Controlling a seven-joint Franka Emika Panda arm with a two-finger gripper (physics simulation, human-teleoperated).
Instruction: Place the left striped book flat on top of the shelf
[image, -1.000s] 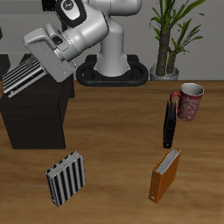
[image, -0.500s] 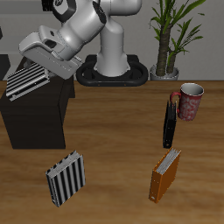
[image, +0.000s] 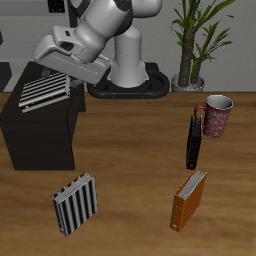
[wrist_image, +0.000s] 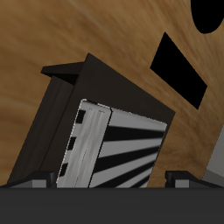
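Observation:
The left striped book, with black-and-white stripes, is held just over the top of the black shelf near the shelf's corner. My gripper is closed on the book, its fingers against it. In the wrist view I look straight down on the book's cover held over the shelf, with one fingertip showing on each side. A second striped book lies on the table near the front edge.
An orange book lies near the table's front. A dark book stands upright beside a red mug. A potted plant and the robot's base stand at the back.
My gripper swung with the striped book from the shelf's outer side to over its top, levelling the book. The book is still held over the shelf and the fingers have not let go.

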